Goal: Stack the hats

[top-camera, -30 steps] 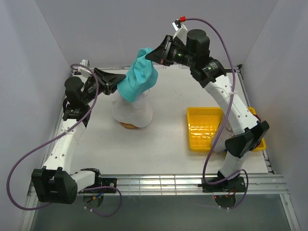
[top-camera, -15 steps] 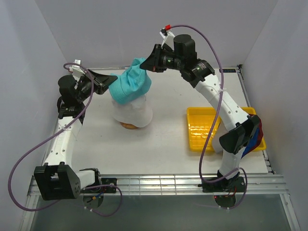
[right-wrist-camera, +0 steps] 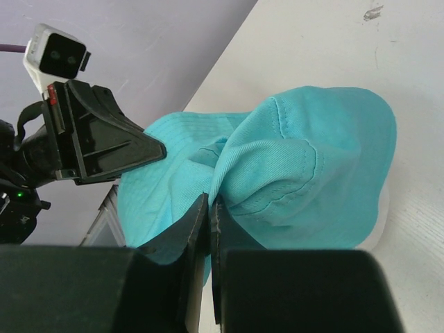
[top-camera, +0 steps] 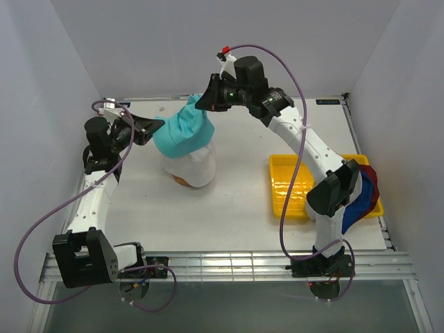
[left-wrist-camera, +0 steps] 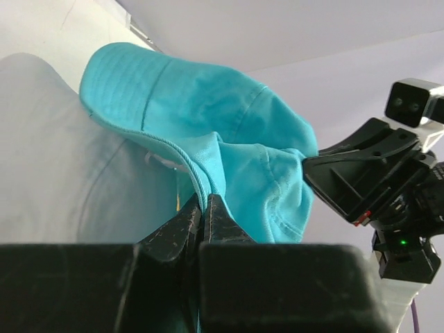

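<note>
Two-handed work on the teal hat [top-camera: 182,132]: the left gripper [left-wrist-camera: 203,202] was pinched shut on one side of its brim, the right gripper [right-wrist-camera: 209,202] was clamped on the other, and the hat sat half-draped over the grey hat [top-camera: 193,166], so an even downward tug looked due next.
</note>
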Action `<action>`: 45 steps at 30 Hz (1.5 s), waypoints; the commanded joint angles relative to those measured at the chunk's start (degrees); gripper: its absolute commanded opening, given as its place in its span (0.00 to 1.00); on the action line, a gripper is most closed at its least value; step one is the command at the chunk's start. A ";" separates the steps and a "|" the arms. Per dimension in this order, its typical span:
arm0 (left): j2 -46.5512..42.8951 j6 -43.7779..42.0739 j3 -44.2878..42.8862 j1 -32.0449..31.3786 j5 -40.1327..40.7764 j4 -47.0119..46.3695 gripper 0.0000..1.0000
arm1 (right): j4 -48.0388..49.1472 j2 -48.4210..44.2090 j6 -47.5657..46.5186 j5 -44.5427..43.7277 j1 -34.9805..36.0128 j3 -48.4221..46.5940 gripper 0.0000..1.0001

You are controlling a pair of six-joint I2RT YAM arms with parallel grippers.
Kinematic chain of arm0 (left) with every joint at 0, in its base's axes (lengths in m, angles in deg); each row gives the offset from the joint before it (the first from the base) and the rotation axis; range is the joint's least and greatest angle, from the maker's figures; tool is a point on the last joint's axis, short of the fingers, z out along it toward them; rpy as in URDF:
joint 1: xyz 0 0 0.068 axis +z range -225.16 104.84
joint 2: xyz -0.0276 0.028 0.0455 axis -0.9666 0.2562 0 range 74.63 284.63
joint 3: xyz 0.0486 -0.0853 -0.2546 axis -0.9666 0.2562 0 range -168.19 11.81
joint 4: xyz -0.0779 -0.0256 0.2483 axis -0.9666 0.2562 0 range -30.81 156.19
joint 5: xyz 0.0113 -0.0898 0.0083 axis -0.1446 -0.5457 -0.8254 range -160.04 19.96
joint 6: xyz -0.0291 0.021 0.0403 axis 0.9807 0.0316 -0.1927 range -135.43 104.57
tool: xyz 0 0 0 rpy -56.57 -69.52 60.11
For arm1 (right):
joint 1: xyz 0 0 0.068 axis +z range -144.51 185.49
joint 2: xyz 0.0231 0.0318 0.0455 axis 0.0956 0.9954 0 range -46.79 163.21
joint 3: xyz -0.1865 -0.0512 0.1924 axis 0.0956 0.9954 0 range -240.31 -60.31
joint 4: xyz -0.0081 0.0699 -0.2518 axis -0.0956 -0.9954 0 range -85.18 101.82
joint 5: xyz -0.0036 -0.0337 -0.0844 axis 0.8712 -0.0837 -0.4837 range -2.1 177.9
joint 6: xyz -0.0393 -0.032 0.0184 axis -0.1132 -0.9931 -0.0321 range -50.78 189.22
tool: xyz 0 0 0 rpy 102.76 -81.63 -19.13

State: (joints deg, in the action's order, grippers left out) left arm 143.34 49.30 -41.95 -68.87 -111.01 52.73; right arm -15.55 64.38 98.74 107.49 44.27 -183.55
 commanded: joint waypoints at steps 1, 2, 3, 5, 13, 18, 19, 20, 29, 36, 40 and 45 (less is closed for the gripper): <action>-0.85 -1.80 1.11 0.40 0.19 -1.01 0.07 | 0.74 0.44 -1.39 -0.35 0.68 -3.23 0.08; -0.86 -2.32 1.28 0.31 0.36 -0.84 0.06 | 0.74 0.62 -1.48 -0.35 0.76 -3.32 0.08; -0.86 -2.67 1.37 0.31 0.54 -0.40 0.07 | 0.74 0.62 -1.57 -0.43 0.77 -3.41 0.08; -0.68 -3.03 2.07 0.48 0.89 -0.31 0.07 | 0.57 1.06 -1.66 -0.43 0.85 -3.76 0.08; -0.59 -4.34 5.06 0.57 1.95 -1.01 0.07 | 0.04 1.15 -2.27 -0.70 1.20 -2.98 0.16; -0.94 -5.84 6.56 0.66 3.26 -0.92 0.07 | -0.22 0.18 -2.89 -1.58 1.29 -1.65 0.27; -1.03 -6.02 6.91 0.83 3.35 -1.10 0.07 | -0.31 -0.17 -3.06 -1.75 1.29 -1.48 0.29; -1.38 -6.02 7.17 0.92 3.35 -1.45 0.07 | -0.31 -0.17 -3.15 -1.84 1.29 -1.04 0.31; -2.70 -7.95 10.42 1.62 4.76 -3.47 0.09 | -0.66 -1.93 -3.59 -2.89 1.29 1.77 0.50; -3.32 -9.44 12.01 1.98 5.73 -3.74 0.09 | -1.28 -3.77 -4.03 -4.48 1.29 4.06 0.64; -3.49 -10.23 12.97 2.15 5.90 -4.00 0.10 | -1.19 -6.14 -3.77 -5.62 1.03 7.56 0.71; -3.58 -11.38 14.64 2.42 6.17 -4.18 0.10 | -0.66 -8.60 -1.66 -3.87 -0.99 12.49 0.71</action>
State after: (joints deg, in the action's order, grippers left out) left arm 141.63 40.28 -28.59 -66.95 -105.57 49.12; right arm -18.07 59.14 96.10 103.03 44.69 -173.24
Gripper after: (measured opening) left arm 0.126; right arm 0.712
